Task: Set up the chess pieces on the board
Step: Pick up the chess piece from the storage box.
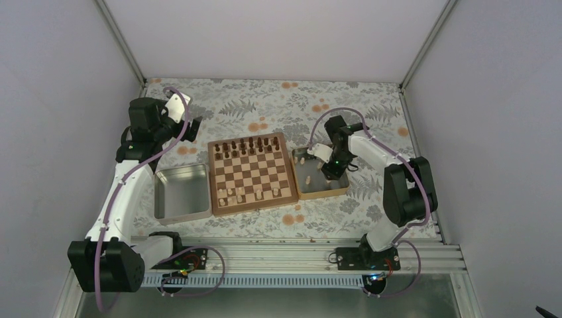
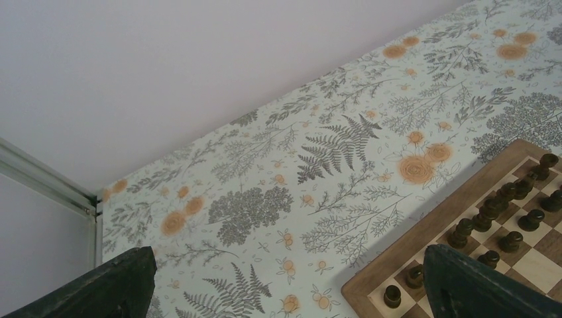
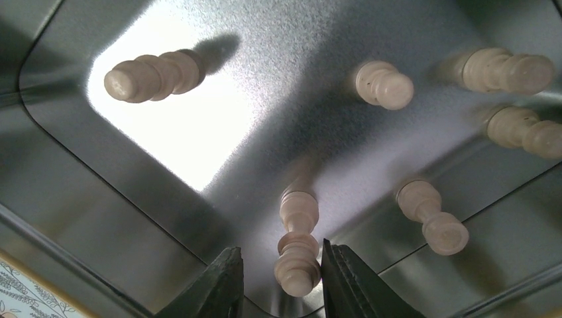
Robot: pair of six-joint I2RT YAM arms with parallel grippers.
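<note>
Seen from above, the board (image 1: 252,173) lies mid-desk with pale chess pieces (image 1: 230,193) on its near rows. The right pincer (image 1: 324,170) dips into the tray (image 1: 323,195) beside it.

At the left wrist, the left pincer (image 2: 288,249) is wide apart.

At the right wrist, the fingers (image 3: 222,285) are narrowly apart, straddling one standing pale piece (image 3: 296,255).

Table under a pale cloth printed with grey ferns and orange flowers (image 1: 265,106); square wooden chessboard with dark and light checks (image 1: 252,173) lies flat near its middle; shiny rectangular metal tray (image 1: 179,193) just beside the chessboard's left edge; shallow wooden-rimmed tray (image 1: 325,192) against its right edge, slightly skewed; ribbed aluminium rail (image 1: 278,255) runs along the near edge.
</note>
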